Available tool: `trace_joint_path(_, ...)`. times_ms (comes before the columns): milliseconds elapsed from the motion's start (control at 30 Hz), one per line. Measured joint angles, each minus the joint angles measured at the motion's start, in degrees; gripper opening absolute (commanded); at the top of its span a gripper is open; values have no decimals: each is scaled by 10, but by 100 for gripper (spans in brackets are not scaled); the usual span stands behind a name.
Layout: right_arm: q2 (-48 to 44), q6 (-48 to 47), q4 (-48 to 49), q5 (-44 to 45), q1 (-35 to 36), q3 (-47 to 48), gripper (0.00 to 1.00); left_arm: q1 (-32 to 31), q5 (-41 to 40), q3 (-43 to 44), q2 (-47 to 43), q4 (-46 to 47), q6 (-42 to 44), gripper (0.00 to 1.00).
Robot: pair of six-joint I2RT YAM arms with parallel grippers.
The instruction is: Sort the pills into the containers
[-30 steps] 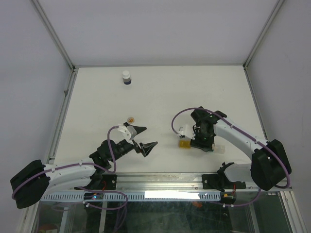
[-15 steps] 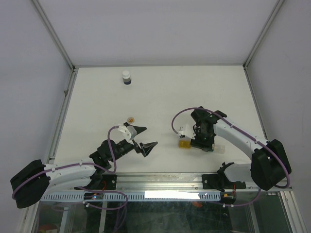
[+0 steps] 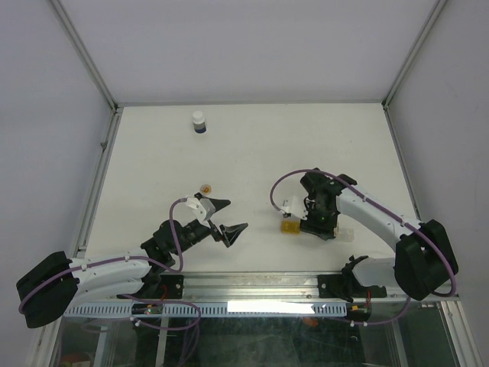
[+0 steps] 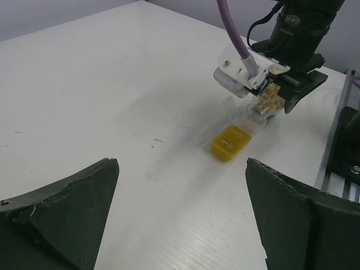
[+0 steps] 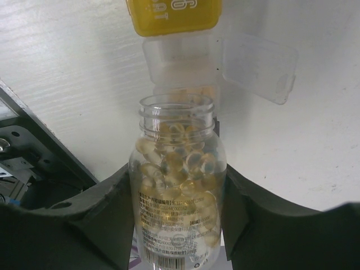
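My right gripper [image 5: 179, 174] is shut on a small clear vial [image 5: 177, 225] full of translucent yellow-tan pills [image 5: 180, 163]. The vial is tipped, with its open mouth [image 5: 176, 107] right at the containers. These are a strip with a closed yellow compartment [image 5: 174, 14] and a clear one [image 5: 180, 56] whose lid [image 5: 259, 67] is flipped open. In the top view the strip [image 3: 289, 227] lies partly hidden under the right gripper [image 3: 319, 220]. My left gripper [image 3: 233, 215] is open and empty, left of the strip; the left wrist view shows the yellow compartment [image 4: 229, 142] ahead of it.
A white-capped dark blue bottle [image 3: 199, 122] stands at the far left of the table. A small orange-tinted round item [image 3: 205, 187] sits just beyond the left gripper. Metal frame rails run along the table's left edge [image 3: 95, 183] and right edge [image 3: 401, 160].
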Motion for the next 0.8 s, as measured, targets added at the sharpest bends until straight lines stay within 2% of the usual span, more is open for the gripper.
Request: trace_joint_path(800, 0, 13, 8, 13, 13, -3, 0, 0, 0, 0, 0, 0, 0, 99)
